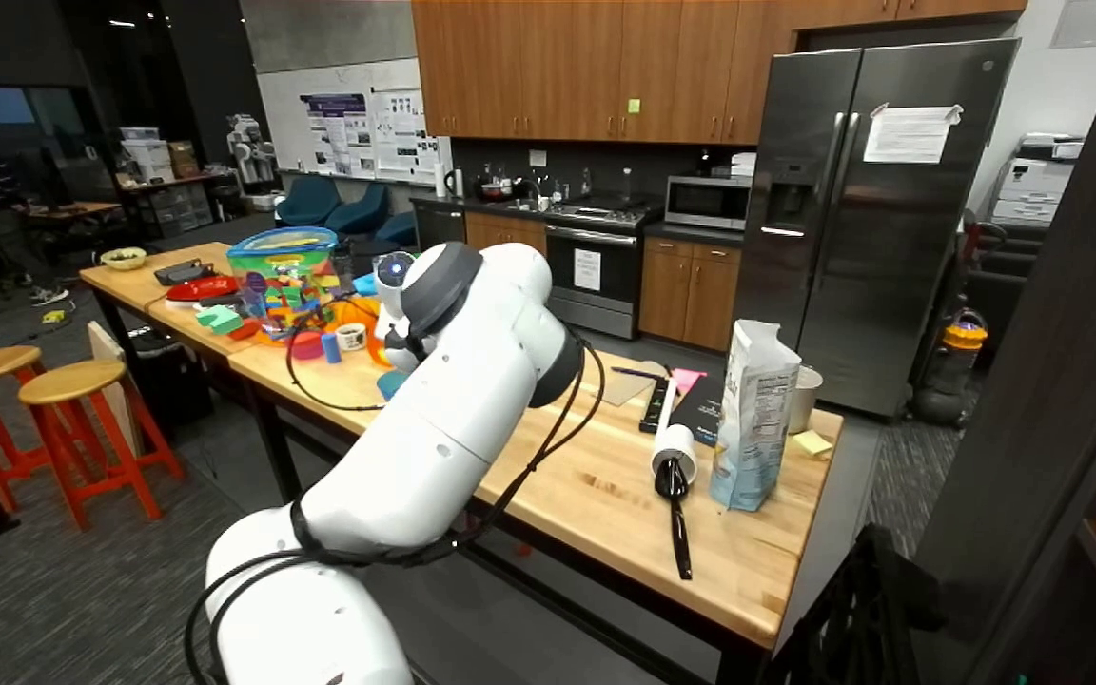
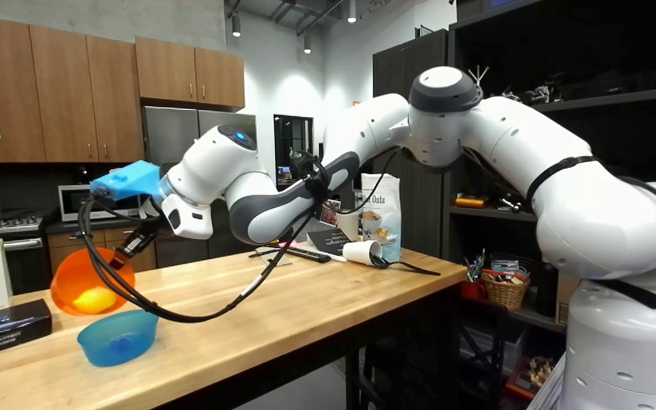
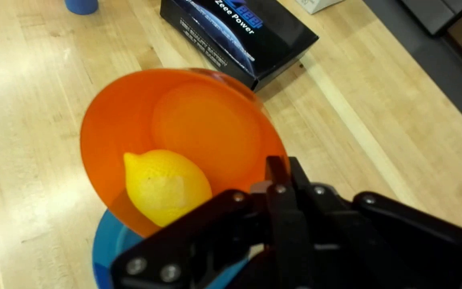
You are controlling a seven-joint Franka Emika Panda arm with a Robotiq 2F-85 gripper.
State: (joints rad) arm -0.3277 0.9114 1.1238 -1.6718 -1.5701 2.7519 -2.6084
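Gripper (image 3: 286,170): I have it clenched on the rim of the orange bowl (image 3: 207,120), one finger inside the wall and one outside. The bowl is tilted, its mouth turned toward the long edge of the wooden surface (image 2: 282,302) that faces me in an exterior view. A lemon (image 3: 167,188) rests in it against the lower wall, close to the lip. Below that lip the blue bowl (image 2: 117,341) sits upright, nearer the same long edge than the opposite one; whether the two bowls touch, I cannot tell. A black box (image 3: 235,32) lies just beside the orange bowl. By the surface's far end edge stands an oats bag (image 2: 382,219), well apart.

Handling, my estimate: the bowl looks like thin plastic, so light, a little springy and slick enough to pivot between the pads, since the lemon loads it away from my grip. The rim is the right hold, bitten deep. The lemon reads as firm, waxy and prone to roll; I would grasp it across its fattest part, clear of the pointed tip.
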